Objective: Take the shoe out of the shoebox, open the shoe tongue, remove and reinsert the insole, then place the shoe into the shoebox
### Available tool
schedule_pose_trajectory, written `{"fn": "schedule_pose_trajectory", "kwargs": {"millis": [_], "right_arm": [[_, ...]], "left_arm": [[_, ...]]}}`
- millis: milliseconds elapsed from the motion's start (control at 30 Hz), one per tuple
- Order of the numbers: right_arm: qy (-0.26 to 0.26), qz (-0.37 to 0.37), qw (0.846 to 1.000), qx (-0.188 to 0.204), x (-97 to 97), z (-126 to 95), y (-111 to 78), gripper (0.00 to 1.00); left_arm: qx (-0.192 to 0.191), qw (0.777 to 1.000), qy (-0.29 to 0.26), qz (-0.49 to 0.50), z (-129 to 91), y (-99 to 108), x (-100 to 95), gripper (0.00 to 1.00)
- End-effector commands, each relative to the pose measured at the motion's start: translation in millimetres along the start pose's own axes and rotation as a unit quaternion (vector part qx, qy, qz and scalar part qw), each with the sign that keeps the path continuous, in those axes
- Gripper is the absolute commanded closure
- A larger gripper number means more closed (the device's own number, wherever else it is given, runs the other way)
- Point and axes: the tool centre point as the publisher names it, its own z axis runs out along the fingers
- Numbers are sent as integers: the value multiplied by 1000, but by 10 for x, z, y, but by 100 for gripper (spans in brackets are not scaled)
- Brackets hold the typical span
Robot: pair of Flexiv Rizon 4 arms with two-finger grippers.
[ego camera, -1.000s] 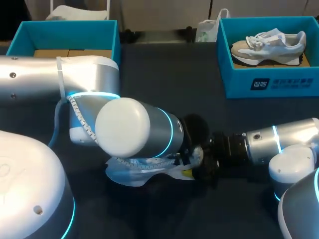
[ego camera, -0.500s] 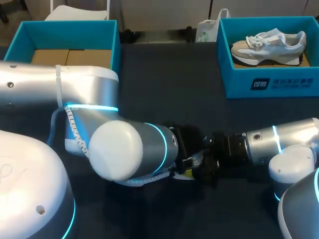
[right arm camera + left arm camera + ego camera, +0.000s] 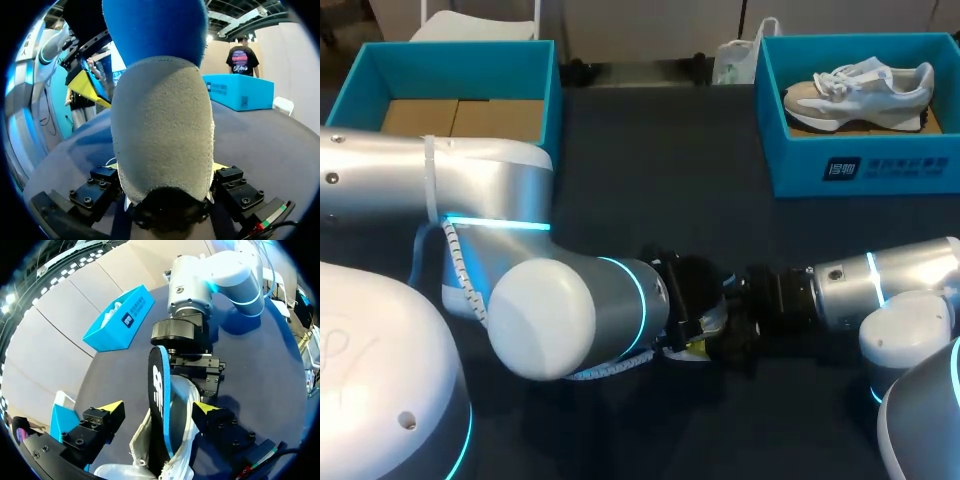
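Right hand (image 3: 165, 167) clamps the shoe (image 3: 162, 125) at its heel; left hand (image 3: 159, 409) released, straddling the upright insole (image 3: 157, 385).

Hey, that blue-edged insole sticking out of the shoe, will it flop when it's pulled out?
Probably fairly stiff: the insole juts straight out of the shoe without drooping, between the left end effector's open fingers. Likely light, since it looks like a thin sheet. It could bend if pinched at one end.
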Motion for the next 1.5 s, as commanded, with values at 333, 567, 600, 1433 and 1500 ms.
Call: {"fn": "schedule_pose_trajectory", "kwargs": {"millis": [333,567,600,1433,1500], "right_arm": [[0,0,1000,2,8,9,1,100],[0,0,1000,2,8,9,1,100],[0,0,1000,2,8,9,1,100],[0,0,1000,2,8,9,1,100],[0,0,1000,2,8,9,1,100]], "left_arm": [[23,1000,-6,-2,9,117,-27,36],[30,1000,-1,-4,46,143,-40,42],[32,999,6,-3,50,147,-39,42],[33,999,19,3,120,193,-12,60],[34,999,21,2,128,189,-14,82]]}}
